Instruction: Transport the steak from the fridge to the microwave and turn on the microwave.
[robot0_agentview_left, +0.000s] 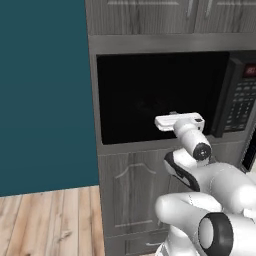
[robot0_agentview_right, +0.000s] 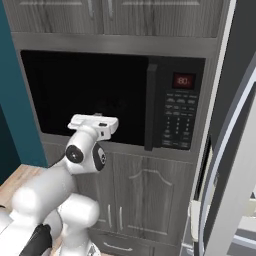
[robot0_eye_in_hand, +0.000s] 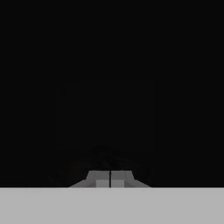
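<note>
The tool (robot0_eye_in_hand: 110, 180) is seen in the hand view with its two finger tips drawn together, no gap between them and nothing visibly clamped. In the base views the white hand (robot0_agentview_left: 180, 122) is held level in front of the closed dark door of the microwave (robot0_agentview_right: 115, 97), pointed at the lower part of the door. The steak cannot be made out: the hand view is almost wholly black, with only a faint dim shape just beyond the tips that cannot be identified, so its place relative to the tool cannot be told.

Outward from the hand, the keypad (robot0_agentview_right: 179, 122) and red display (robot0_agentview_right: 183, 80) are noted on the microwave's right side, past the vertical black handle (robot0_agentview_right: 151, 105). The fridge door edge (robot0_agentview_right: 235, 165) stands open at the far right. Grey wood-grain cabinets (robot0_agentview_left: 135, 200) are seen above and below.

Judged risks: the hand or wrist may be knocked against the microwave door or handle as it moves, given the dark, unreadable hand view; the start button may be missed if the keypad is approached blind from this angle; the microwave may be started with the steak not properly inside
</note>
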